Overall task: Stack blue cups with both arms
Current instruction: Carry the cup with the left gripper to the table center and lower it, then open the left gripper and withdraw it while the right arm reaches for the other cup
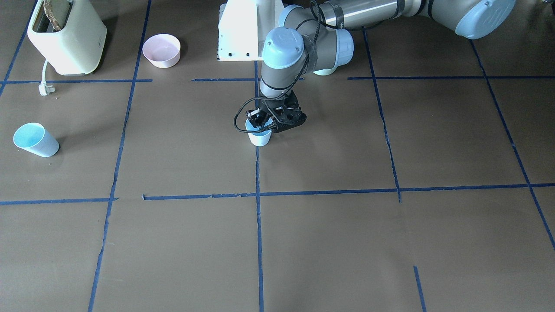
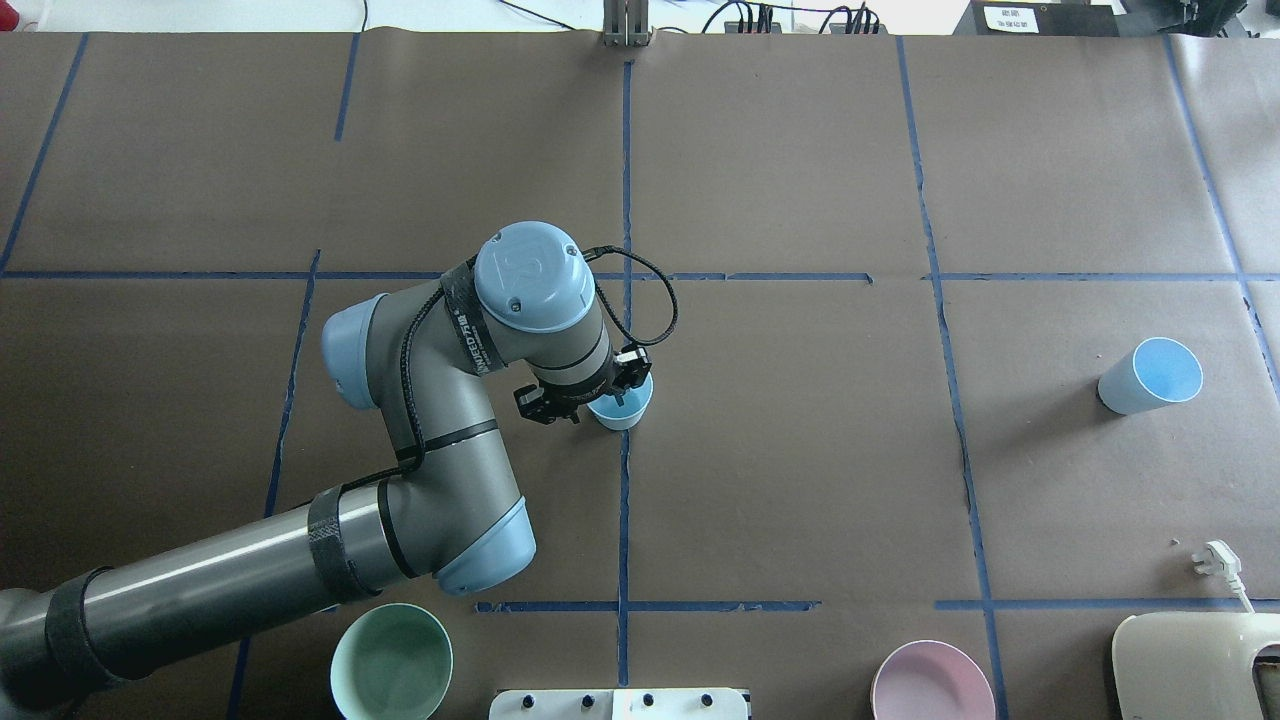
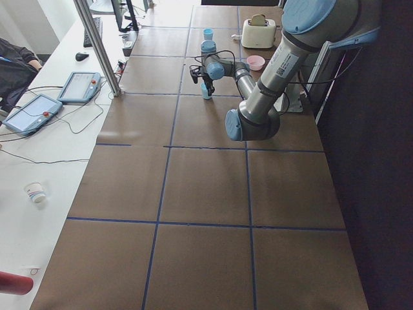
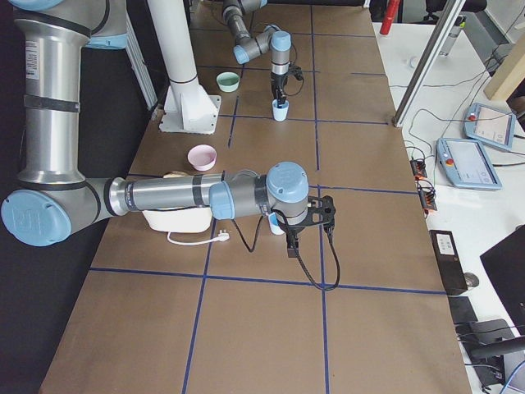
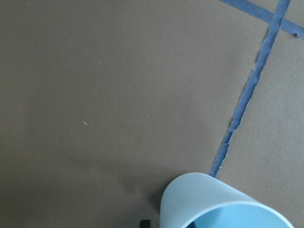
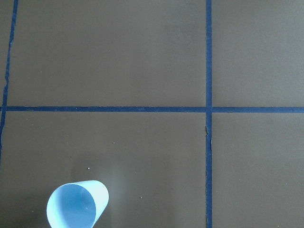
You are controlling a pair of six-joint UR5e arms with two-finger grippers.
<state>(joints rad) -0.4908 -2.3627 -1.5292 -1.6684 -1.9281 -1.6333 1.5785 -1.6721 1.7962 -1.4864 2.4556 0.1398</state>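
One blue cup (image 1: pixel 259 138) stands upright near the table's middle, on a blue tape line. It also shows in the overhead view (image 2: pixel 625 410) and at the bottom of the left wrist view (image 5: pixel 213 202). My left gripper (image 1: pixel 260 123) (image 2: pixel 595 398) points down at its rim and is opening at the cup's wall. The second blue cup (image 1: pixel 37 141) (image 2: pixel 1150 375) stands upright far off on my right side and shows in the right wrist view (image 6: pixel 78 206). My right gripper (image 4: pixel 291 242) shows only in the exterior right view, near that cup; it is open.
A cream toaster (image 1: pixel 67 37) with a loose plug (image 1: pixel 44 89) stands by my right side. A pink bowl (image 1: pixel 161 50) and a mint-green bowl (image 2: pixel 392 662) flank the white pedestal (image 1: pixel 240 30). Blue tape lines grid the brown table.
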